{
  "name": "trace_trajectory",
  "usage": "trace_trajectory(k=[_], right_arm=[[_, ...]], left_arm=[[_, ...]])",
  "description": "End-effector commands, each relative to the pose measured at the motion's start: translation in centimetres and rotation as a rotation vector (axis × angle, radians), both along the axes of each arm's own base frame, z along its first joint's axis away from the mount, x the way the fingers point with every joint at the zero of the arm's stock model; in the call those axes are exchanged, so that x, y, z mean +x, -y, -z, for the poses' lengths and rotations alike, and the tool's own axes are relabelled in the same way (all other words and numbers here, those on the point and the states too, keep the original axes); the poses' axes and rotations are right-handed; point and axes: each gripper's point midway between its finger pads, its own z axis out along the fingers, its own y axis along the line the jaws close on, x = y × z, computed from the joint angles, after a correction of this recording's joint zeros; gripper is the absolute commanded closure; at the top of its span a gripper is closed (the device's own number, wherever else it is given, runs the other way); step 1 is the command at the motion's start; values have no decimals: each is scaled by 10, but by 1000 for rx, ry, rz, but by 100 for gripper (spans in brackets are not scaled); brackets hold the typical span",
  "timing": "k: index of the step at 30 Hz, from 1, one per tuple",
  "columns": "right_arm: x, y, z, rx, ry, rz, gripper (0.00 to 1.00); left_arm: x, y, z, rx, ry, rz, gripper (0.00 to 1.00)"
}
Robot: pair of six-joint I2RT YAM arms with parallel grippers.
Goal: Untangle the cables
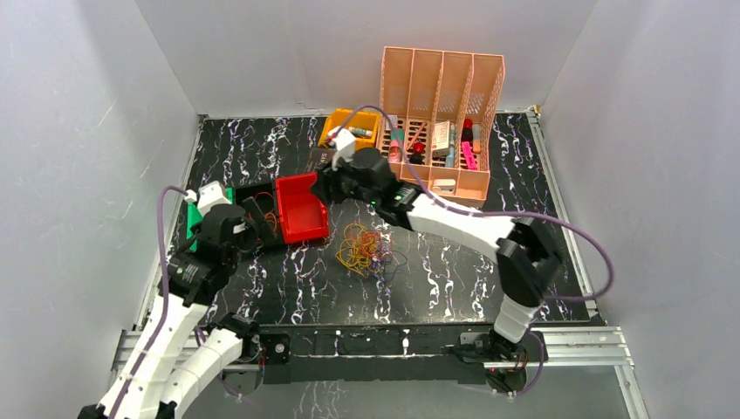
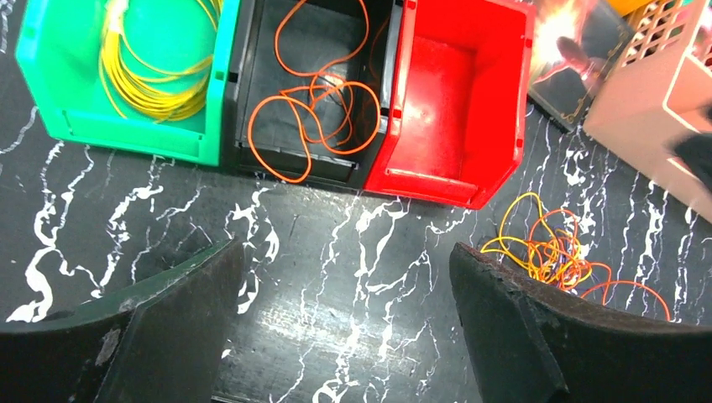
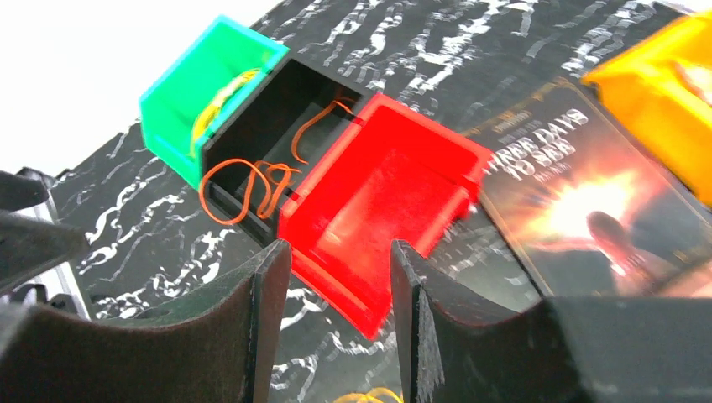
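**Cable sorting partly done: two colours binned, a mixed knot left on the table**

Nearest the arm bases, the left gripper (image 2: pixel 347 285) hovers over the black, white-veined tabletop (image 2: pixel 336 227). Its jaws are wide apart and nothing lies between them.

To the gripper's right, near the table's middle, lies the tangle of thin yellow, orange and dark purple cables (image 1: pixel 364 249). It sits loose on the surface, and neither gripper touches it.

To the left of it, three open plastic bins stand side by side:
- The green bin (image 2: pixel 50 109) holds a coiled yellow cable (image 2: pixel 134 84).
- The black bin (image 2: pixel 260 34) holds a looped orange cable (image 2: pixel 323 92), with one loop spilling over the front lip.
- The red bin (image 2: pixel 458 101) appears empty.

The right gripper (image 3: pixel 340 294) hangs by the red bin's far right corner. Its jaws are partly apart and nothing is visibly held.

Farther back are a glossy printed case (image 3: pixel 579 193), a yellow plastic bin (image 1: pixel 349 128) and a peach slotted organiser (image 1: pixel 441 105) holding small items.

Judged from this layout, the task is roughly at its midpoint. One yellow and one orange cable are already separated. The knot, with its yellow, orange and purple strands, is still to be pulled apart. The empty red bin is probably meant for the purple cable.
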Motion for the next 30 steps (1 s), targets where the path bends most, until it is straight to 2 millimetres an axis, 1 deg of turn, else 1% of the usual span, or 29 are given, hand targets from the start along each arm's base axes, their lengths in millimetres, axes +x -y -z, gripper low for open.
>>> trace_trajectory(k=[1, 3, 8, 9, 10, 11, 12, 16, 18, 21, 27, 30], right_arm=[[-8, 44, -26, 60, 35, 74, 44], [-19, 60, -16, 33, 21, 71, 44], [-43, 95, 15, -26, -33, 92, 44], [-48, 102, 27, -43, -53, 99, 44], [-50, 106, 30, -43, -65, 105, 44], [-55, 112, 41, -60, -87, 105, 44], [-59, 116, 48, -70, -103, 105, 44], [-72, 130, 65, -90, -149, 114, 44], [-74, 135, 70, -96, -153, 123, 45], [-73, 139, 72, -109, -150, 134, 46], [-75, 134, 67, -108, -147, 108, 53], [-76, 132, 68, -110, -156, 96, 56]], left_arm=[[5, 16, 27, -64, -122, -13, 11], [9, 21, 39, -68, -166, -7, 12], [26, 35, 58, -67, -202, 38, 12], [30, 36, 62, -58, -216, 44, 12], [33, 38, 63, -52, -219, 51, 13], [38, 39, 66, -41, -233, 55, 13], [41, 40, 68, -30, -239, 60, 13], [55, 38, 65, -23, -241, 48, 16], [58, 34, 64, -31, -242, 30, 16], [58, 28, 69, -49, -267, 8, 16], [56, 6, 86, -85, -327, -69, 20], [59, -2, 94, -103, -325, -89, 26]])
